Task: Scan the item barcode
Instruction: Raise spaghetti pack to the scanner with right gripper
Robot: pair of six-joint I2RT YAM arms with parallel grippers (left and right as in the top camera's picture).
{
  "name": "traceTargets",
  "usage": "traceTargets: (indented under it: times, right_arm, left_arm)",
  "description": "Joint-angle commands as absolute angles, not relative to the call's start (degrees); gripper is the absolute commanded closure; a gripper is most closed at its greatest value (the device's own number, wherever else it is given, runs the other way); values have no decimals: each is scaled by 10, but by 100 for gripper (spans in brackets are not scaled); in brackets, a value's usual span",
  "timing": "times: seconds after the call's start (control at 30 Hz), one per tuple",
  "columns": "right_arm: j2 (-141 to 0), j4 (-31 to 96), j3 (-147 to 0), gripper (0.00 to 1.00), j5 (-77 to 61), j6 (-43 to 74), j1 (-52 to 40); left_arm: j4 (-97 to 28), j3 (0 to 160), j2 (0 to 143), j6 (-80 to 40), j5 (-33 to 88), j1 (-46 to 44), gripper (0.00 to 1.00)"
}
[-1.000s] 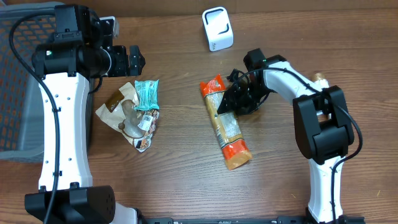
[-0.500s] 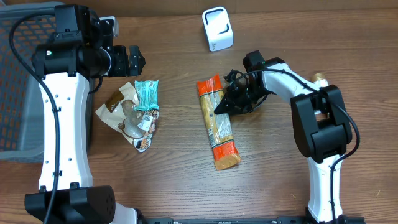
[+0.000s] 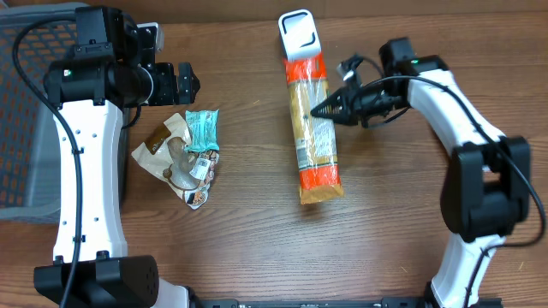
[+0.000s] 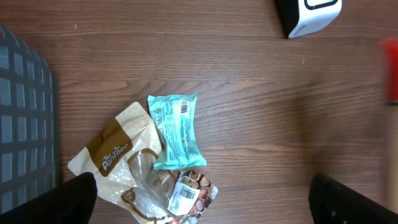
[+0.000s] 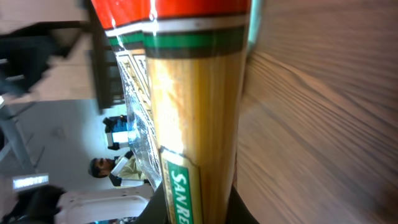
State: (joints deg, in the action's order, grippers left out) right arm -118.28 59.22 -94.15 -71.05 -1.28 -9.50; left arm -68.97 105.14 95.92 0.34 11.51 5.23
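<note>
A long pasta packet (image 3: 312, 128) is pinched on its right edge by the right gripper (image 3: 330, 109), whose 2 fingers are pressed together on it about a third of the way down. The packet's long axis runs straight out from the white scanner (image 3: 298, 30). Seen from above, its red top end overlaps the scanner's base. Whether a barcode faces the scanner cannot be told. The left gripper (image 3: 181, 81) is spread wide and empty, well apart, near a heap of snack packets (image 3: 190, 150).
</note>
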Motion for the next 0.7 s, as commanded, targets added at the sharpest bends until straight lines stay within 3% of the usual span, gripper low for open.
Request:
traceTargets:
  times: [0.0,0.07,0.23,0.37,0.5,0.67]
  right_arm:
    - [-1101,580,-969,96,-810,-15,-92]
    - [-1082,563,-970,96,-782,9,-93]
    - [-1064,572,-1042,96,-547,74,-102]
    - [-1064,570,-1120,96,-187,70,-142]
    - [-1071,448,-1110,96,89,3,-195]
    - [-1107,315,-1106,96,115,-224,-227]
  left_arm:
    - [-688,1060,959,0,114,49,0]
    - [-688,1060,959,0,114,49,0]
    - [-688,1060,959,0,114,49,0]
    - [-688,1060,959,0,114,49,0]
    - [-688,1060,959,0,114,49,0]
    - [-688,1060,959,0,114,49,0]
